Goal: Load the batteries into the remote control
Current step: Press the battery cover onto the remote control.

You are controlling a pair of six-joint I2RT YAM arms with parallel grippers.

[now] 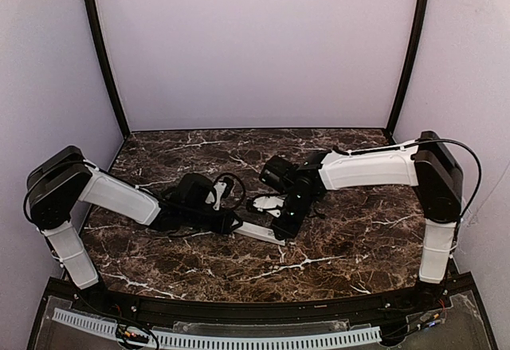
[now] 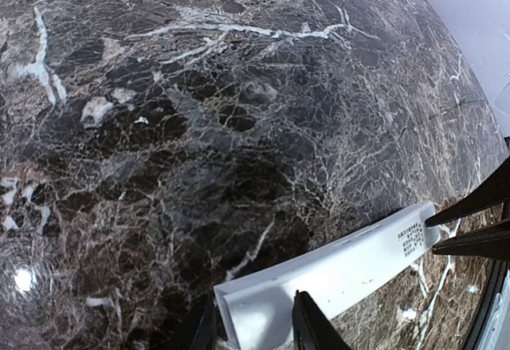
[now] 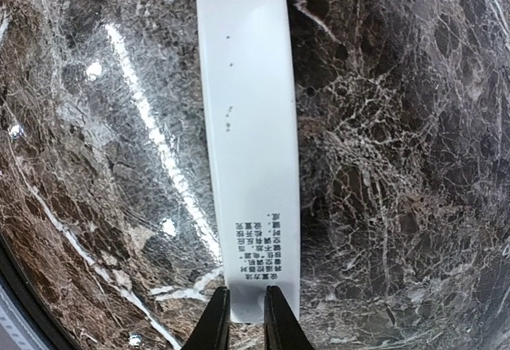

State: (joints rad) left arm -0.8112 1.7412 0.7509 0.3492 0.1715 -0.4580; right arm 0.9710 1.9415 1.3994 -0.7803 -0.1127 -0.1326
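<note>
White remote control (image 3: pixel 249 151) lies between left tool (image 2: pixel 256 320) and right tool (image 3: pixel 245 302).

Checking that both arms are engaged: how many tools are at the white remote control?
2. The left tool is at the plain end of the remote control; the right tool is at its printed end. Whether either grips it is unclear.
</note>
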